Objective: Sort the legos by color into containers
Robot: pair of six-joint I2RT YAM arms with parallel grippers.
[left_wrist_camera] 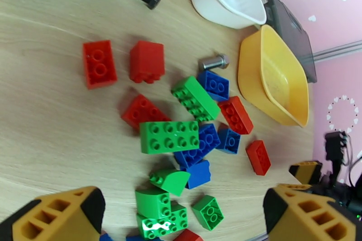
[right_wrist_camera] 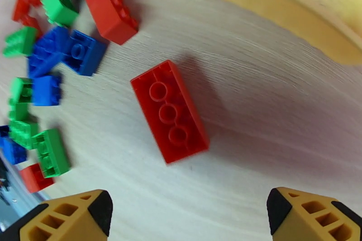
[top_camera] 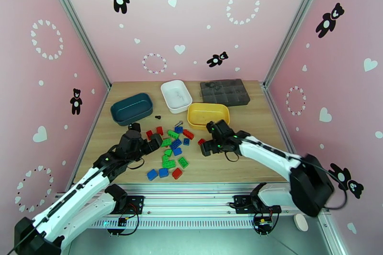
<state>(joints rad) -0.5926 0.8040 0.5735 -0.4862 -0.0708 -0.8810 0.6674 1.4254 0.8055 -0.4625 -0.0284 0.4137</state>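
We see left fingers [left_wrist_camera: 59, 212] and right fingers [right_wrist_camera: 72, 212] apart, empty; the red brick [right_wrist_camera: 169, 111] before the right pair may twist away if pinched off-centre.

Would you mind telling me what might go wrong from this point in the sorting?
The red brick lies slanted below the open right gripper, so closing may twist it away. The open left gripper hangs over crowded bricks; it may grab mixed colours. A silver screw beside the blue brick could get swept along.
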